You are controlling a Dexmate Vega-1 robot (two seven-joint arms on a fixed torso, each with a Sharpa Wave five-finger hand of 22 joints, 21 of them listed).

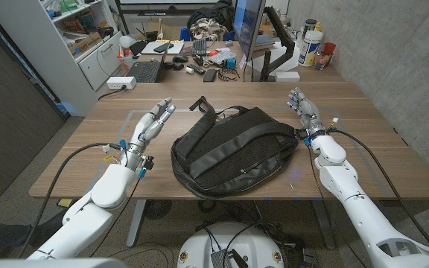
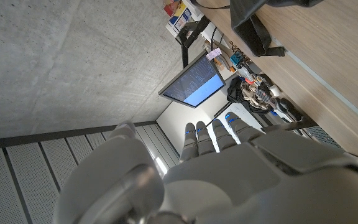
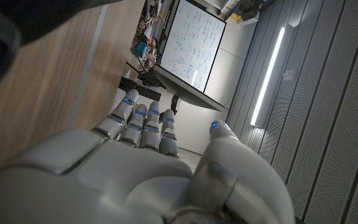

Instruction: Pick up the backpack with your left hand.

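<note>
Left hand (image 1: 149,126) open, holding nothing, backpack (image 1: 233,152) lying on bench (image 1: 393,160) just to its right, top loop (image 1: 203,108) ahead of fingertips; best approach probably sweeps inward, closing on that loop.

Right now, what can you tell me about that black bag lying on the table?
The backpack is black, made of what looks like woven fabric, and lies flat on the wooden table between the two arms. Its straps run diagonally across the upward face, and a carry loop sticks out at the far end. Neither robot hand touches it: the left robot hand and right robot hand sit apart on either side.
</note>
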